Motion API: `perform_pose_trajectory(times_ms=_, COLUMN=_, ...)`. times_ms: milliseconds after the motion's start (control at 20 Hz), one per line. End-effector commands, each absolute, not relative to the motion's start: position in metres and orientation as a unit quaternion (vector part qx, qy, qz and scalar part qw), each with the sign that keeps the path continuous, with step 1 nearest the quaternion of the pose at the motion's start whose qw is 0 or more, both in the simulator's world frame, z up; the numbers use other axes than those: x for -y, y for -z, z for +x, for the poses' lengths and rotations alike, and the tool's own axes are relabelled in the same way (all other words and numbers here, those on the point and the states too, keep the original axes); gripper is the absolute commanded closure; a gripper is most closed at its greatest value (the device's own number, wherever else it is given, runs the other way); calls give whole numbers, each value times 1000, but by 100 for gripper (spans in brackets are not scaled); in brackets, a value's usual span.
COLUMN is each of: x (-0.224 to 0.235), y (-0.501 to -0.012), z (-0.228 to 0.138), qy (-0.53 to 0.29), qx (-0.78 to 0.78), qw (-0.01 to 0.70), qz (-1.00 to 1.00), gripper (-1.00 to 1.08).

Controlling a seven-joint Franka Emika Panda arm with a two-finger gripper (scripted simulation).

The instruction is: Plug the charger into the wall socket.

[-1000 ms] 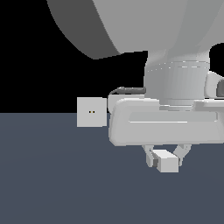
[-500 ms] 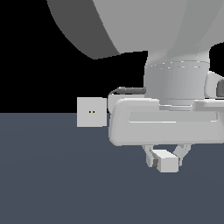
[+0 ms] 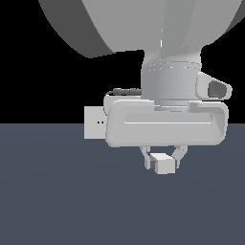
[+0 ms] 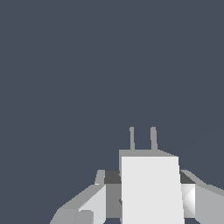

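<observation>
The fingers [image 3: 178, 154] of the gripper [image 3: 162, 160] are clamped on the charger [image 3: 161, 163], one on each side of the small light-grey block, which hangs just under the broad pale hand of the arm [image 3: 167, 125] and above the dark blue-grey counter [image 3: 57, 201], apart from it as far as the exterior view shows. In the wrist view the charger [image 4: 151, 188] fills the space between the fingers [image 4: 94, 199], its pale face turned to the camera, and two thin grey prongs [image 4: 142, 139] stand out side by side from its far end against the plain counter [image 4: 87, 65]. Above the hand the arm rises through a round grey wrist into a large curved link that takes up much of the upper exterior view. The wall socket [image 3: 94, 123] stands upright at the far edge of the counter, toward the exterior view's left of the gripper and well apart from the charger; it is a light-grey square plate with two tiny yellowish holes, and its side nearest the arm is hidden behind the hand
</observation>
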State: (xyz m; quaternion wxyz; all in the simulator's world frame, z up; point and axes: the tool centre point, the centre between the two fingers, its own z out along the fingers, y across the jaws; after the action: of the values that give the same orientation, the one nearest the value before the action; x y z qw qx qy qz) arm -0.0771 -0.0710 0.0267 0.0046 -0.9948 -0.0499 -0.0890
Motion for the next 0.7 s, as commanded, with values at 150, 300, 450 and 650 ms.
perform_pose_trajectory(times_ms=150, x=37, y=-48, z=-52, qy=89, qx=66, qw=6, qz=-994, gripper=108)
perform_pose_trajectory(times_ms=300, x=14, y=-62, z=-35, qy=89, qx=77, qw=6, qz=-993, gripper=108)
perform_pose_trajectory(times_ms=450, x=-8, y=-75, z=-20, qy=89, qx=87, qw=7, qz=-992, gripper=108)
perform_pose_trajectory(times_ms=650, x=-32, y=-89, z=-3, qy=89, qx=98, qw=8, qz=-991, gripper=108)
